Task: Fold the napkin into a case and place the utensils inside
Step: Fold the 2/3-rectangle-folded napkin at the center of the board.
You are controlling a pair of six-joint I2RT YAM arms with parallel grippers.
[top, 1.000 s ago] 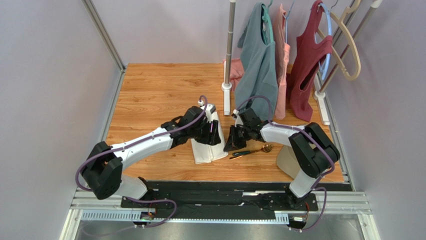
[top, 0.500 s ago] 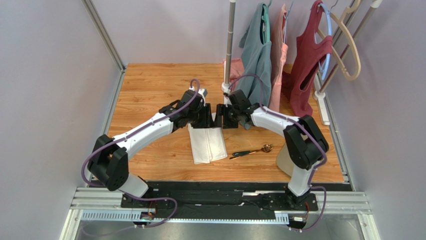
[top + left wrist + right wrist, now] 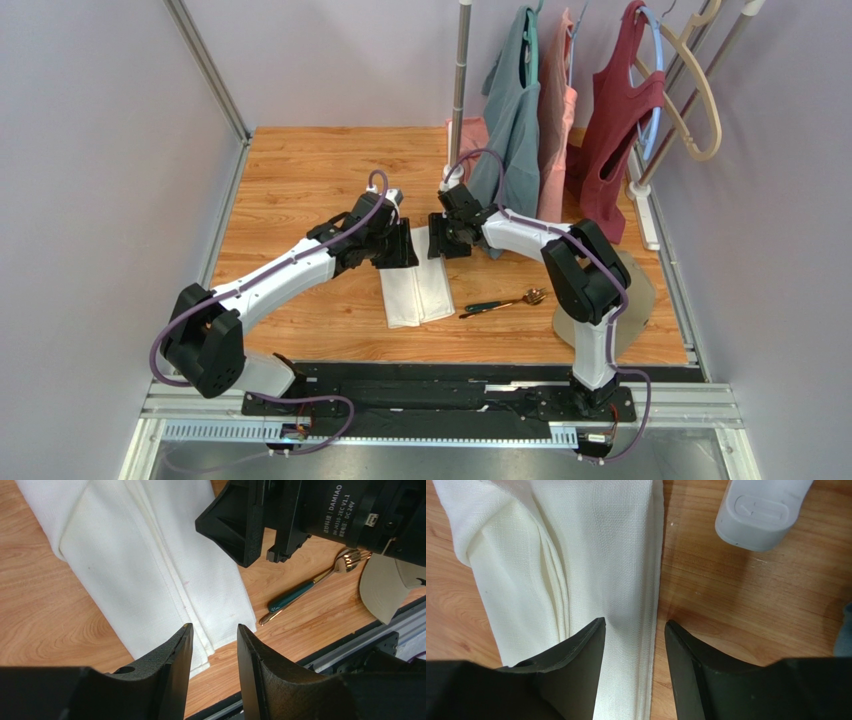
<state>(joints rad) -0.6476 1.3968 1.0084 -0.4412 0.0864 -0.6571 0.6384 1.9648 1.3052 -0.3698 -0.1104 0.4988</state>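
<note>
The left gripper and the right gripper are both half open and hold nothing, over the folded napkin. The utensils lie near it on the table, to its right, not touching.

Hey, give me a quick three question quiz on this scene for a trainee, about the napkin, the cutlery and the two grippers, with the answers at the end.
1. True or false: the utensils already lie inside the folded napkin.
2. The left gripper and the right gripper are: A) both shut on the napkin; B) both open, holding nothing; C) each holding a utensil.
3. Both grippers are over one end of the napkin: the near end or the far end?
Key: 1 false, they lie on the table to the napkin's right. 2 B. 3 the far end.
</note>
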